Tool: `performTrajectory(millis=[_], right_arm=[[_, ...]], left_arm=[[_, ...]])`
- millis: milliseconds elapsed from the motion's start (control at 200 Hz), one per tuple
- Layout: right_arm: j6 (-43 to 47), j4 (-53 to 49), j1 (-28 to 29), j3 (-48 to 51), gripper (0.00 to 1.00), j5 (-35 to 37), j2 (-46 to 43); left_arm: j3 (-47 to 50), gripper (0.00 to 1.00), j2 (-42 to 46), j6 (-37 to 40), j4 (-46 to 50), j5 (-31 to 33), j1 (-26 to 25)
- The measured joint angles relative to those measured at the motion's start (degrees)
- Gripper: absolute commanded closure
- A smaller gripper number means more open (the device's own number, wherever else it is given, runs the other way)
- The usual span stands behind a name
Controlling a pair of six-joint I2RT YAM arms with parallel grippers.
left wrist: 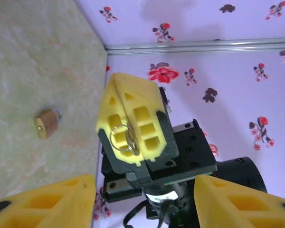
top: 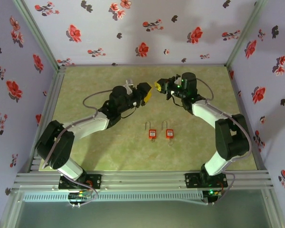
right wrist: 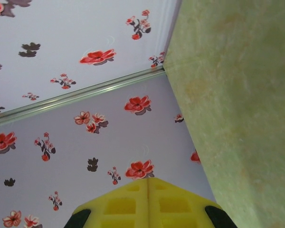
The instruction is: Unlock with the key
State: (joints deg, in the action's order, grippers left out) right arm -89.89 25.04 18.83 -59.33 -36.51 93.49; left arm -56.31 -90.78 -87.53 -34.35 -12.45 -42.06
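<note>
Two orange padlocks (top: pixel 153 133), round brass padlock (left wrist: pixel 46 122) on green table (top: pixel 85 80) | beyond orange pair: left gripper (top: pixel 146 93) fingers spread, facing right gripper (top: pixel 158 86) pinching silver key ring (left wrist: pixel 123 138)

The top camera looks down on the whole table (top: pixel 194 142) from high behind it. The left wrist camera, well above the table, faces the right gripper (left wrist: pixel 121 88) up close; both show it. The right wrist camera faces a table corner.

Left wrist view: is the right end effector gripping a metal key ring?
Yes, the right end effector is shut on a silver metal key ring between its yellow fingers.
</note>
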Motion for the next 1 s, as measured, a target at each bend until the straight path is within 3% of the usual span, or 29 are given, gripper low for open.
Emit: performTrajectory(millis=[280,1000], right_arm=[[4.4,-1.3,0.0,-1.2,1.0,1.0,-2.3],[4.5,-1.4,2.2,-0.6,1.0,1.9,-3.9]], left_arm=[[-2.2,0.55,-1.8,-3.7,-3.6,1.5,-1.8],[-2.8,0.7,-5.4,-5.6,-7.3,4.6,-1.6]])
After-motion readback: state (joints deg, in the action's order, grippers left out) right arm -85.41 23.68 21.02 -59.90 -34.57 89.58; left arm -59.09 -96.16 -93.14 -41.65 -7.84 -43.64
